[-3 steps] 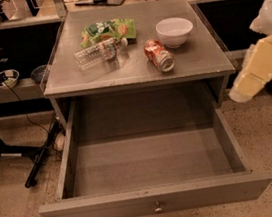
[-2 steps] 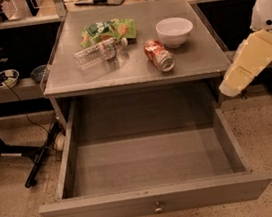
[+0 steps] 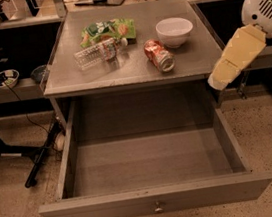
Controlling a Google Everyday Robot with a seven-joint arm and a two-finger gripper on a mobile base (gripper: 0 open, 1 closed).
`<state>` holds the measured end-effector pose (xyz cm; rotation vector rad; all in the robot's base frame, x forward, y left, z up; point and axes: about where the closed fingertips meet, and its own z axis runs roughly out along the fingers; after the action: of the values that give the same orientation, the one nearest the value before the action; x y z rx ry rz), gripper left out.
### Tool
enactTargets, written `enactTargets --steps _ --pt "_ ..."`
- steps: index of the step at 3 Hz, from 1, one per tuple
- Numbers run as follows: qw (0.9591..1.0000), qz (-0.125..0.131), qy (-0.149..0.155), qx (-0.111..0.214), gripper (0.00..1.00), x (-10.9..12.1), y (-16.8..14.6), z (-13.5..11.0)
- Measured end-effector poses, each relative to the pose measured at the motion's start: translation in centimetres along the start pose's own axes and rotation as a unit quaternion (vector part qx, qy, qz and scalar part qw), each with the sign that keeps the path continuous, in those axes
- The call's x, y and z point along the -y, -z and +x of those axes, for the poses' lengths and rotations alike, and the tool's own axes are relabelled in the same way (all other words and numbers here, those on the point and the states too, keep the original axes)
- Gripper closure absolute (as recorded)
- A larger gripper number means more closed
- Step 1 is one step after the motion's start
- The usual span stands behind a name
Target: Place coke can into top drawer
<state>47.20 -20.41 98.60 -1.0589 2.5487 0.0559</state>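
Note:
The coke can [image 3: 159,55] lies on its side on the cabinet top [image 3: 136,72], right of centre, just in front of the white bowl. The top drawer [image 3: 152,171] is pulled fully out below the cabinet top. Its inside is bare and its knob [image 3: 158,208] shows on the front panel. My arm comes in from the upper right. Its cream end with the gripper [image 3: 219,79] hangs beside the cabinet top's right edge, to the right of the can and apart from it, above the drawer's right rear corner.
A clear water bottle [image 3: 99,53] lies on its side left of the can. A green snack bag [image 3: 107,31] sits behind it, and a white bowl [image 3: 174,30] behind the can. Shelves with small bowls [image 3: 4,78] and a stand's black legs [image 3: 37,159] are on the left.
My arm has swung left and a little up, from the right border to the cabinet top's right edge. The can, the bottle, the bowl and the drawer have not moved.

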Motion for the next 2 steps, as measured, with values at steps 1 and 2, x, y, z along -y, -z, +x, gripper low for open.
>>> enactTargets --steps 1,2 --pt "1.0000 -0.001 -0.001 0.000 0.00 0.01 -0.01 -0.04" --pt "0.9994 -0.018 -0.024 0.017 0.00 0.19 -0.69 -0.95"
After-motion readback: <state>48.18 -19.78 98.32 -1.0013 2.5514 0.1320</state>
